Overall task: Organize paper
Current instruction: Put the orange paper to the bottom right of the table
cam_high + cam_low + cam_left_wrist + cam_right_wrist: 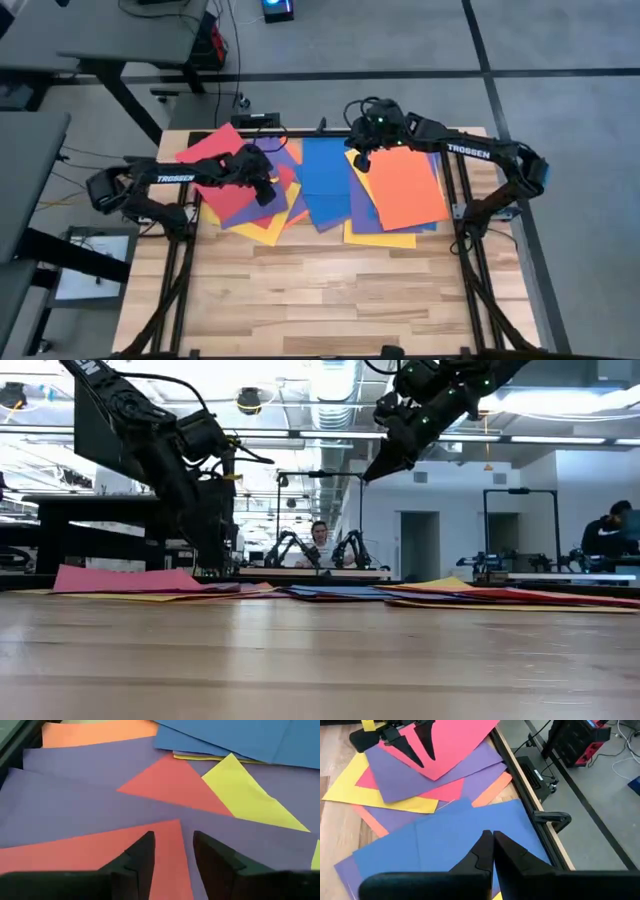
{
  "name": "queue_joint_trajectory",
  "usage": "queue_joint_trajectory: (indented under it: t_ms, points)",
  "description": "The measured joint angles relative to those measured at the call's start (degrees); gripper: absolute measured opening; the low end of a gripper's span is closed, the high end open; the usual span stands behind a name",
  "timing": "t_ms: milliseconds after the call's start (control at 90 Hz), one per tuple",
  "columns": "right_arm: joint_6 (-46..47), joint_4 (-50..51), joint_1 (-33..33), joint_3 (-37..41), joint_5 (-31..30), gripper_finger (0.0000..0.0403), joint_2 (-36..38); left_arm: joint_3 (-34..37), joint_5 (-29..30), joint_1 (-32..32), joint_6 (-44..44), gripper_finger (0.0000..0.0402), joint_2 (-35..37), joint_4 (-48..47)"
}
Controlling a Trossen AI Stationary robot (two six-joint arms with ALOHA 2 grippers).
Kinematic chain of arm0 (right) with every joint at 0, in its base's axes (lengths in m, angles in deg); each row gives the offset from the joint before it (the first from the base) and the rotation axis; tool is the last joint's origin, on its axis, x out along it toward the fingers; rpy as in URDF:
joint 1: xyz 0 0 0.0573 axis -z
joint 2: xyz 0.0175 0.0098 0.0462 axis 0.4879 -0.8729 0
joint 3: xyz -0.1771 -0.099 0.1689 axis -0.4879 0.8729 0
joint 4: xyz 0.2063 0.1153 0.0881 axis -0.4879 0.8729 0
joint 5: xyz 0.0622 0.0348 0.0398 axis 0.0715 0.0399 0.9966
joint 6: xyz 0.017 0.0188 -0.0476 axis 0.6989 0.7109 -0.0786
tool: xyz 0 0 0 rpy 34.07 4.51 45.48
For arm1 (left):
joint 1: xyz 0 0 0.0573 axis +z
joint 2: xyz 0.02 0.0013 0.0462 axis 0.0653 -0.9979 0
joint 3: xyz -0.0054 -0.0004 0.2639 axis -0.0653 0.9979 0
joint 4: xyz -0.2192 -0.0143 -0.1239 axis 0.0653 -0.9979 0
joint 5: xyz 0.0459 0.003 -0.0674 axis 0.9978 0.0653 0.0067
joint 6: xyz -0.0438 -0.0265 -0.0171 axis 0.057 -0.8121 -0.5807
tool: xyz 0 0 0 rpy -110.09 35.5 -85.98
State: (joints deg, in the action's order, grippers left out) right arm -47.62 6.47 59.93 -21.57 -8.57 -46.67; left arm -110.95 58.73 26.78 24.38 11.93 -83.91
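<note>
You have two arms over the far half of the worktop (330,300), where the paper (325,190) lies fanned out in one overlapping spread. The sheets cover each other too much for a full count, but from above you can make out one large orange sheet (405,187) on top at the right, at least two blue sheets (322,175) in the middle, and a red sheet (212,147) at the left end, with purple and yellow edges showing underneath. A yellow sheet (380,238) pokes out along the near edge at the right.

Your left gripper (262,182) sits low over the left pile. In its wrist view the jaws are parted a little, with a narrow gap between the two fingers (140,860), and they hold nothing; below them you see a red sheet lying on purple, then a red triangle and a yellow triangle farther on.

Your right gripper (362,160) hangs above the spread, clear of the paper in the low view (372,472). Its jaws are closed tip to tip and hold nothing, with blue paper (450,835) beneath them.

The low view also shows you one person (320,538) seated behind the worktop, and a second person (608,535) at the far right of the room.
</note>
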Motion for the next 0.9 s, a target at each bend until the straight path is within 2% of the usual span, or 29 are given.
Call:
queue_joint_trajectory:
  t_ms: [144, 244, 300, 422, 489, 578, 622, 744, 900]
  points:
    - [4.4, -1.1, -0.6, -0.1, 0.0, 0.0000, -2.9, 0.0, 0.1, 0.0, 1.1, 0.0118, 1.3, -3.6]
    - [4.1, 2.8, -0.8, 0.0, 0.1, 0.0014, -7.6, 0.1, 0.1, 0.0, 1.3, 0.0118, 3.0, -4.0]
    - [4.1, 6.0, -0.8, 0.0, 0.2, 0.0035, -9.8, 0.1, 0.2, 0.0, 1.3, 0.0118, 3.9, -3.4]
    - [2.8, 21.2, 0.0, -0.9, -2.1, 0.0099, -12.4, 0.0, 0.2, 0.0, 1.8, 0.0118, 5.5, -3.9]
    - [6.5, 27.1, 0.7, -1.0, -2.4, 0.0133, -12.3, 0.0, 0.2, 0.0, 2.5, 0.0118, 6.1, -4.9]
    - [12.0, 30.2, 1.3, -0.3, -2.6, 0.0173, -11.8, 0.0, 0.3, 0.0, 3.5, 0.0118, 6.1, -4.8]
    - [13.5, 29.4, 1.2, 0.9, -3.9, 0.0188, -11.7, 0.0, 0.3, 0.0, 3.9, 0.0118, 6.0, -4.5]
    - [19.6, 16.1, 1.6, 4.0, -6.7, 0.0211, -13.2, 0.0, 0.3, 0.0, 3.9, 0.0118, 5.6, -2.3]
    - [23.5, 13.4, 4.0, 4.1, -7.9, 0.0212, -17.5, 0.0, 0.2, 0.0, 3.9, 0.0118, 5.6, -1.7]
